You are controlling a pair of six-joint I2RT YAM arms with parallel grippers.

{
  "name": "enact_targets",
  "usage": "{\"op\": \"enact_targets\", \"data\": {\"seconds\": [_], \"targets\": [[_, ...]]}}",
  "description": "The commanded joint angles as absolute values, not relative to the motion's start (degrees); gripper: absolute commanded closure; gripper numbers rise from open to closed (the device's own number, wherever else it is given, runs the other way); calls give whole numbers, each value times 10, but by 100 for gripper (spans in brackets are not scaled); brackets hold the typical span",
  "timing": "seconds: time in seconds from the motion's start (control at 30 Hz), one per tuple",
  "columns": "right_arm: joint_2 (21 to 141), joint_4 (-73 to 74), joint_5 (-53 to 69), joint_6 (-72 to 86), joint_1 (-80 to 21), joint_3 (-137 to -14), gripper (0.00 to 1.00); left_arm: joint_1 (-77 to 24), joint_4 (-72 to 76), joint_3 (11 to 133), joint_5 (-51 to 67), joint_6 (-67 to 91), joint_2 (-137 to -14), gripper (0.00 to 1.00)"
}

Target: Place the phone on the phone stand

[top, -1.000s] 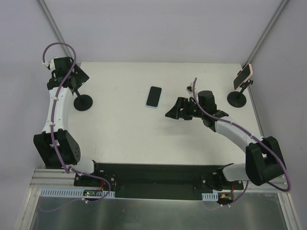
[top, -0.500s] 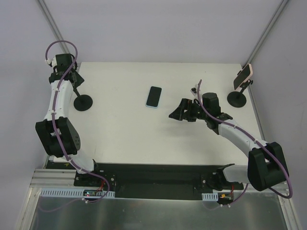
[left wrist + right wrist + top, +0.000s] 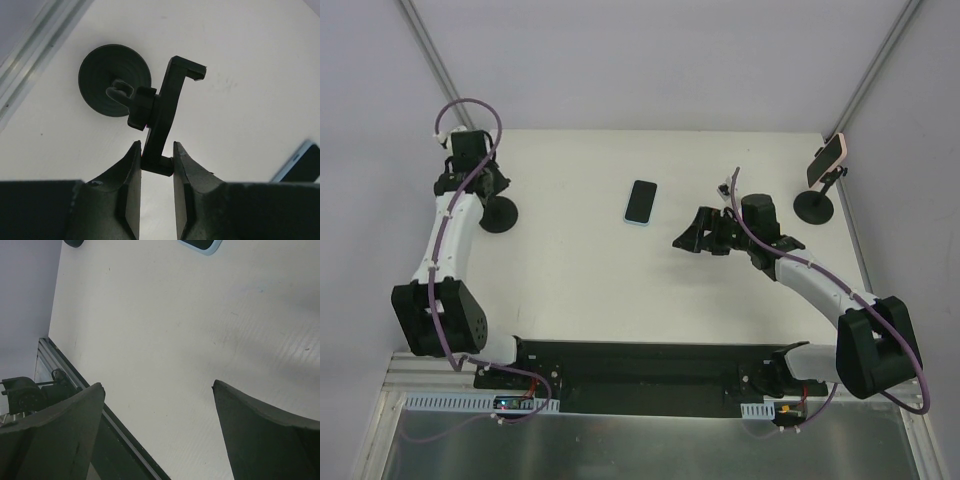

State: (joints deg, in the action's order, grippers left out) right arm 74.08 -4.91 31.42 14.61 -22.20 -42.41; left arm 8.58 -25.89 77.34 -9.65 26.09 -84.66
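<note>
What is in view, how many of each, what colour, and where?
Table: one, white, under everything.
Loose phone: one, black, pale blue edge, flat mid-table.
Empty stand: one, black, far left, cradle gripped.
Loaded stand: one, black, far right.
Mounted phone: one, pinkish, on the loaded stand.
Cables: two, purple, along the arms.
Left gripper: one, black, shut on the empty stand.
Right gripper: one, black, open, right of the loose phone.

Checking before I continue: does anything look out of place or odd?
Nothing spilled or damaged. One oddity: the left gripper pinches the empty phone stand by its cradle, while the phone lies flat on the table, untouched.
</note>
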Motion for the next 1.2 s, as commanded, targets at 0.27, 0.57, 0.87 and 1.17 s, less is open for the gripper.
{"op": "enact_targets", "data": {"seconds": [0.27,0.57,0.87,1.17], "targets": [[729,-24,295,114,-219,-437,8,-111,-250,672,201,32,-685,100],[656,-2,258,91,-214,-420,8,-330,-235,719,297,-133,-778,100],[473,62,152,95,-170,-368,0,-379,-235,910,407,-213,-933,100],[439,99,191,74,-114,-360,3,-381,-274,939,379,-256,-968,59]]}}
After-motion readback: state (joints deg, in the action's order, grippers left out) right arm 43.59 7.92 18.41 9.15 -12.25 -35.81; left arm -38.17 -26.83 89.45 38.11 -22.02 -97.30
